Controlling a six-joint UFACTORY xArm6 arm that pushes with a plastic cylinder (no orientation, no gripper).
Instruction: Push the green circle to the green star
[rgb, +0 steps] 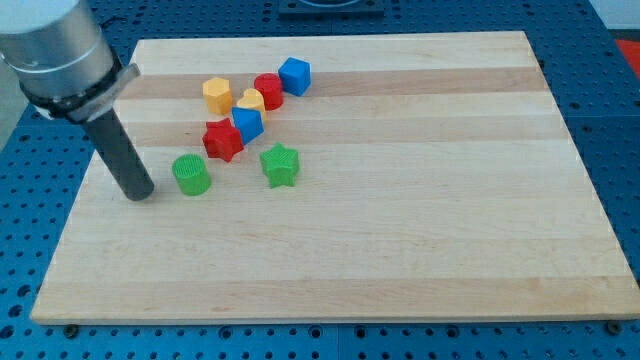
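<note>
The green circle (191, 174) lies on the wooden board (400, 250) at the view's left. The green star (280, 165) lies a short way to its right, with a gap between them. My tip (140, 194) rests on the board just left of the green circle, a small gap apart and slightly lower in the view. The dark rod rises from it up and left to the grey arm.
A cluster sits above the two green blocks: a red star (223, 140), a blue triangle (247, 124), a yellow heart (250, 100), a red cylinder (268, 90), a blue cube (295, 75) and a yellow hexagon (217, 94).
</note>
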